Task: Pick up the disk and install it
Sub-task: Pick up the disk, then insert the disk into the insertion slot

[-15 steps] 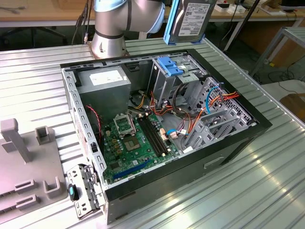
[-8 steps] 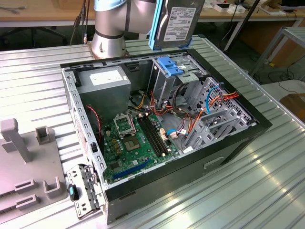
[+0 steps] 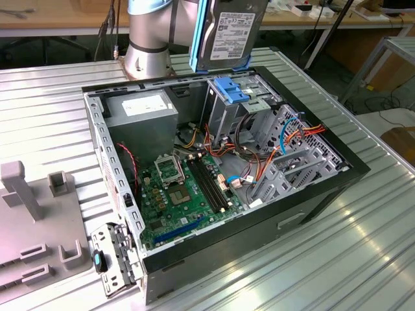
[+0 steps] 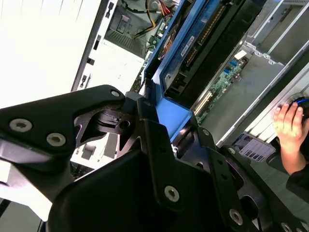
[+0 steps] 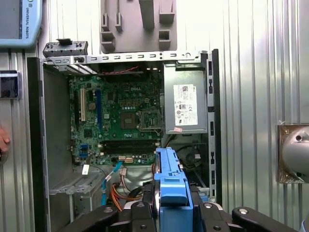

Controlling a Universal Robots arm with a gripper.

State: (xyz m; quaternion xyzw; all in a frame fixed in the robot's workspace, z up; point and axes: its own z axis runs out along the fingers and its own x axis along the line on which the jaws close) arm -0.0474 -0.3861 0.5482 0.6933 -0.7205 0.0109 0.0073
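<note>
**Exterior view, near to far.** An open computer case [image 3: 259,236] lies on its side on the ribbed metal table [image 3: 350,259]. Nearest, toward 6 o'clock inside the case, is the green motherboard [image 3: 178,194]. Beyond it, a grey power supply [image 3: 139,111] sits at 11 o'clock. A blue bracket [image 3: 228,89] sits on the drive cage at 12 o'clock. Just above the case's far rim, at 12 o'clock, the disk [image 3: 228,32] hangs on edge, label toward the camera. In both wrist views the jaws are clamped on its blue rail [image 5: 171,181]. Farthest is the arm's base [image 3: 146,48].
</note>
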